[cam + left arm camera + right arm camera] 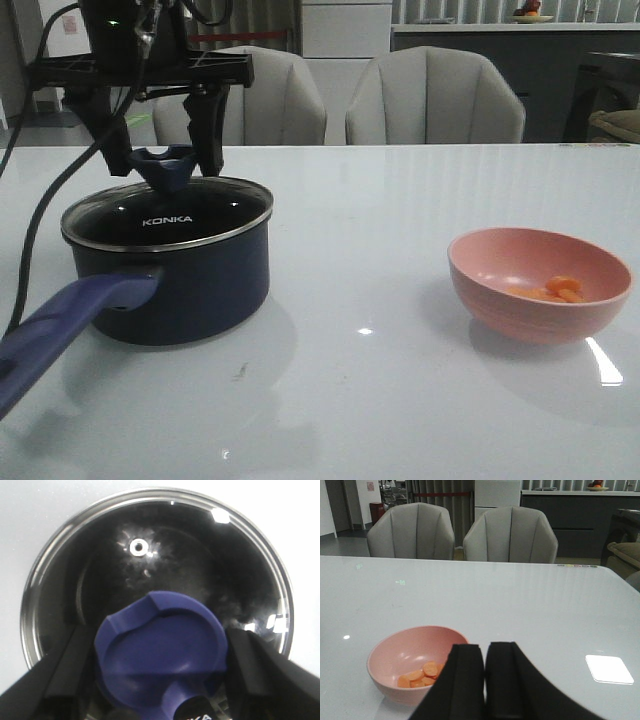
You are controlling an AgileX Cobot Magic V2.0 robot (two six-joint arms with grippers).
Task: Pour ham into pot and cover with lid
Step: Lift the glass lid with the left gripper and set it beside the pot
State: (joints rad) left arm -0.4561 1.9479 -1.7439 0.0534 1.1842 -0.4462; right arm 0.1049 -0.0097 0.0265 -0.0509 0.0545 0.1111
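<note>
My left pincer [163,160] sits in the upper left of the front view, its two black fingers [208,135] spread to either side of the lid's dark blue knob [165,165]; in the left wrist view the fingers flank the knob [162,647] with no gap on either side, so I read it as gripping, not released. The lid [170,215] rests flat on the pot [175,280], its metal rim seated all round and the KONKA lettering facing me. The pot stands at the left of the surface [380,400], its long blue-purple handle [60,325] running toward the lower left corner, and a black cable [30,240] hangs down just beside it. My right pincer [485,682] fills the bottom centre of the right wrist view, its fingers pressed together with nothing between them. Just beyond it, at lower left there, is the pink bowl [400,650] with the ham [420,675] lying in it; in the front view the bowl [540,285] sits at the right, well apart from the pot, ham [555,291] inside. Two pale chairs [435,95] stand behind the surface.
</note>
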